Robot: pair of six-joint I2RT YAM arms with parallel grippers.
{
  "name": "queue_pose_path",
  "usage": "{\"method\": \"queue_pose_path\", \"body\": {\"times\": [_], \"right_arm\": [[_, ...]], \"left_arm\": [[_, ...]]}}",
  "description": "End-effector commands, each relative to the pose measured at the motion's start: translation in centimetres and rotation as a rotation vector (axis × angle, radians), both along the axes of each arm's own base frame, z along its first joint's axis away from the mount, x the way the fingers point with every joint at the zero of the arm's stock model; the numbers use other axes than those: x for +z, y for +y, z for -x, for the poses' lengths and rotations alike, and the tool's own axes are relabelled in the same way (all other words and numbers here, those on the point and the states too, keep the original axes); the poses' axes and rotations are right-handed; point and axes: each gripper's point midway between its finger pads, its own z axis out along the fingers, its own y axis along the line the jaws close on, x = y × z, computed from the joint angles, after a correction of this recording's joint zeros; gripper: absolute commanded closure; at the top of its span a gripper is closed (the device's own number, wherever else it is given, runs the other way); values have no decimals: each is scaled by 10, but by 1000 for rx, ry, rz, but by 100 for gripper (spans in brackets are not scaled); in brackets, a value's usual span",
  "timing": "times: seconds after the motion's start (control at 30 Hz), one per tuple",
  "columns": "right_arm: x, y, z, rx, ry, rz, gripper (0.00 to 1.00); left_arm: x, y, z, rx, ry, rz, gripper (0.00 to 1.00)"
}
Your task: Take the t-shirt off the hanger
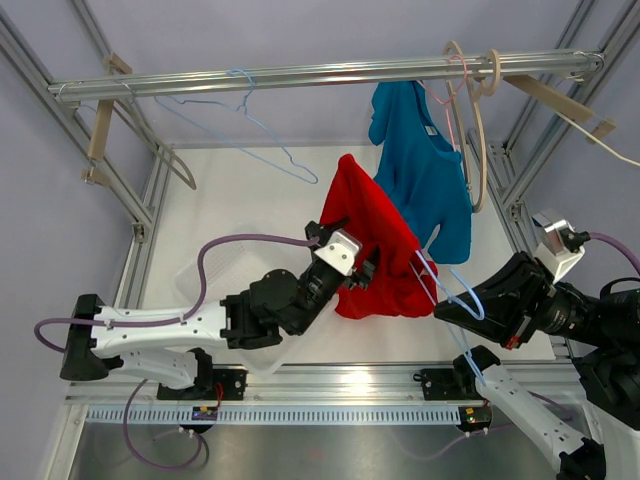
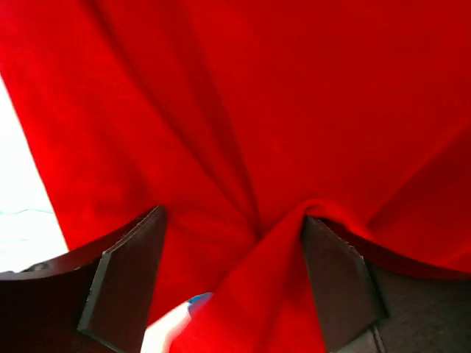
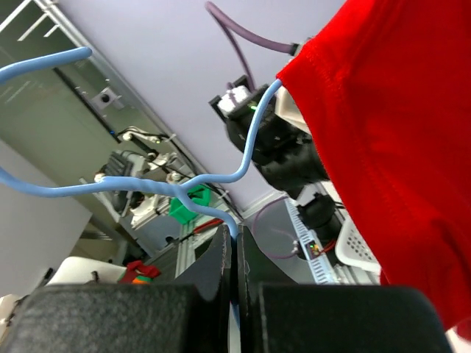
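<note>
The white surface fills the middle of the top view, with the metal rail running across the upper part of the frame. The red t-shirt is draped at the centre, above the surface; its right edge hangs on the light-blue hanger. It reaches from beside the rail's blue t-shirt down to the lower middle. The blue t-shirt hangs from the rail at upper right, beside wooden hangers. A bare blue wire hanger hangs at upper left.

The left gripper is pressed against the red t-shirt's left side. Its fingers stand wide apart, with a fold of red cloth bulging between them, not pinched. The right gripper, at lower right in the top view, is closed tight on the light-blue hanger's wire.
</note>
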Motion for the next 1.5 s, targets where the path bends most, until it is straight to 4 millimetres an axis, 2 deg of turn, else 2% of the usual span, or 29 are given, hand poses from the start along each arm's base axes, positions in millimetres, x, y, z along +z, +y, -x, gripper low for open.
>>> {"method": "queue_pose_path", "body": {"times": [0.0,0.03,0.07,0.13,0.17,0.27,0.3,0.33,0.4,0.43,0.47,0.5,0.53,0.57,0.63,0.67,0.73,0.77,0.9,0.97,1.0,1.07,1.13,1.2,1.23,1.27,1.37,1.47], "right_arm": [[17,-3,28,118,-52,-47,100],[17,-3,30,121,-54,-49,100],[16,-4,33,130,-55,-49,100],[14,-5,36,142,-48,-44,100],[14,-6,40,146,-49,-46,100],[8,-10,44,126,-48,-27,100],[12,-14,49,109,-67,-26,100],[8,-15,48,88,-41,-7,100],[16,-22,57,65,-93,-6,100],[15,-23,57,56,-79,4,100],[23,-28,65,49,-115,-4,100],[25,-31,67,34,-130,-3,100],[23,-32,64,12,-108,10,100],[28,-36,68,-7,-144,9,100],[30,-37,67,-31,-145,12,100],[34,-39,68,-35,-160,4,100],[42,-36,64,-31,-173,-1,100],[46,-35,63,-31,-181,-7,100],[55,-21,42,4,-149,-10,100],[52,-15,25,-23,-129,8,100],[49,-14,18,-41,-122,20,100],[39,-11,3,-76,-105,46,100],[33,-9,-4,-89,-97,56,100],[24,-6,-12,-100,-83,76,100],[19,-7,-15,-116,-66,92,100],[15,-8,-17,-129,-71,107,100],[-4,-13,-11,-137,-56,152,100],[-24,-21,1,-142,-44,182,100]], "left_arm": [[38,-1,-12,54,-82,102,26],[40,-1,-13,52,-88,104,33],[41,0,-14,51,-93,105,51],[47,5,-17,77,-102,99,79],[50,8,-18,86,-104,100,99],[61,16,-14,73,-102,87,100],[65,17,-9,52,-97,94,100],[75,25,-4,30,-84,108,100],[84,28,7,-21,-73,95,100],[107,37,12,-42,-67,145,100],[124,46,18,-73,-71,175,100],[127,50,21,-90,-64,149,100],[154,64,25,-108,-56,213,100],[170,78,29,-124,-66,246,100],[187,98,34,-139,-64,271,100],[207,119,37,-140,-76,328,100],[222,137,38,-129,-96,350,100],[237,155,36,-102,-102,385,100],[250,190,24,26,-130,360,100],[244,207,15,124,-139,310,100],[235,205,12,145,-140,284,100],[223,218,10,182,-134,274,100],[190,206,5,208,-118,209,100],[173,216,2,246,-108,231,100],[143,203,-3,263,-102,160,100],[132,213,-8,309,-93,156,100],[105,224,-15,348,-82,156,100],[89,240,-22,392,-63,162,100]]}}
